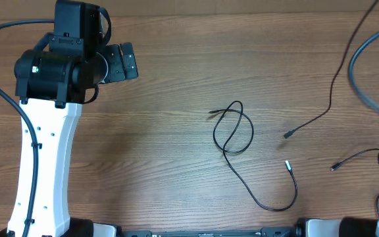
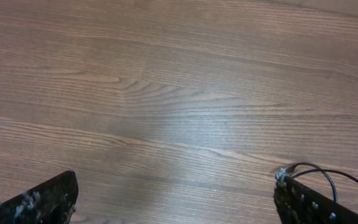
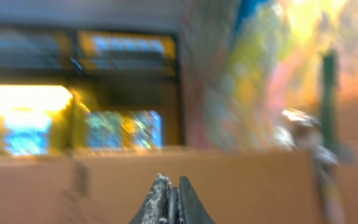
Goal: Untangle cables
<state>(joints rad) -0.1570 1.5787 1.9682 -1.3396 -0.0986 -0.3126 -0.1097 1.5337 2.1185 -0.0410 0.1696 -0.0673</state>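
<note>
- We take the looped cable [image 1: 237, 103] as our landmark; it lies flat on the wooden table [image 1: 163, 178].
- To its right lie a long cable [image 1: 308, 124] and, farther right, a short cable [image 1: 347, 160], all apart.
- The left gripper [image 1: 129, 62] hovers well to the loop's left, jaws spread wide and empty.
- The right gripper [image 3: 171, 200] is pressed together, pinching a cable; we cannot tell its place.

Three cables [image 1: 232, 131], one table [image 1: 163, 171], and two tools: left tool [image 2: 179, 202], right tool [image 3: 170, 200].

Readable text: none | labels, brands, numbers, signs: none legible in any view | right wrist view: blurred
</note>
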